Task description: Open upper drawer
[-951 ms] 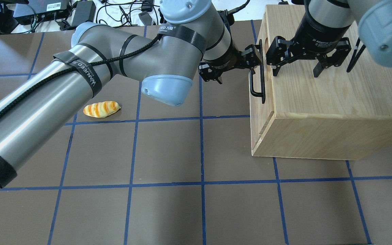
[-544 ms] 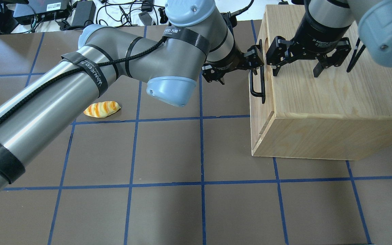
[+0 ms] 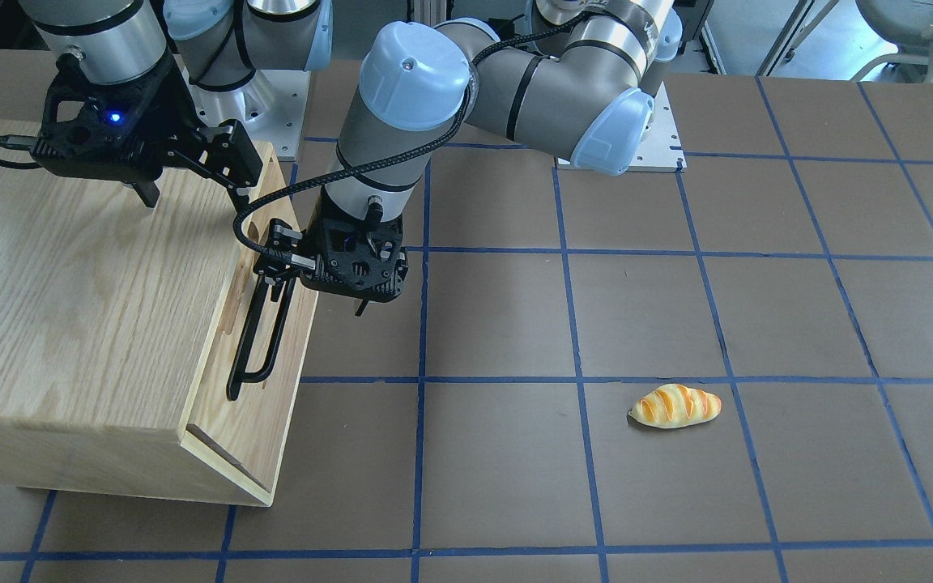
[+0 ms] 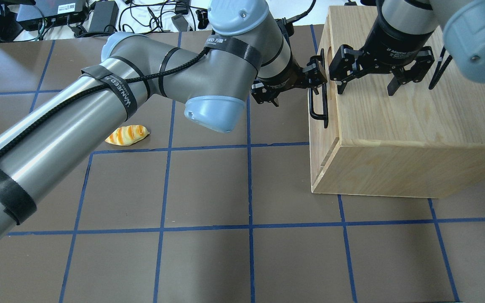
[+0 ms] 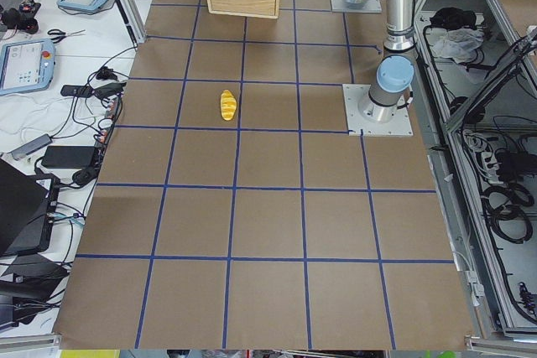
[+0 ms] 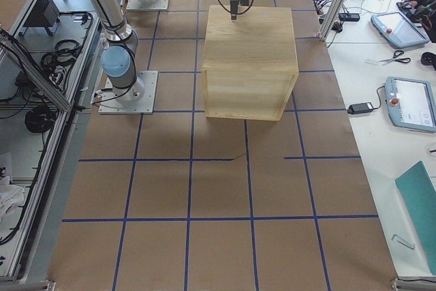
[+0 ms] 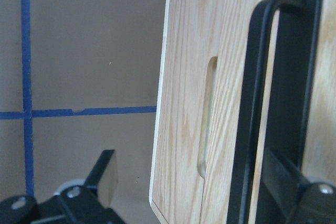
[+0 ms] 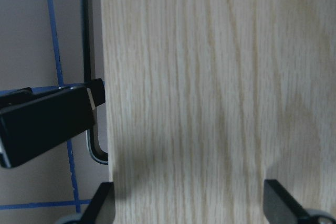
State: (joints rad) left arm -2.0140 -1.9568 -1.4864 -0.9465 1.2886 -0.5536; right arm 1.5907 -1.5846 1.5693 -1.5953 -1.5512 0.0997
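Note:
The upper drawer's light-wood front faces the table's middle and looks shut. It also shows in the front view and in the left wrist view. Its black bar handle runs over an oval recess. My left gripper is open at the handle's far end. One finger is between bar and panel, the other out over the table. My right gripper is open, its fingers pointing down at the cabinet's top near the front edge.
The oak-grain cabinet body stands at the table's right side. A toy bread loaf lies on the brown mat on the near side of my left arm. Cables and power boxes lie beyond the far edge.
My left arm has swung a little to the right, and its gripper has come down slightly at the handle's far end. The right arm and the drawer have not moved.

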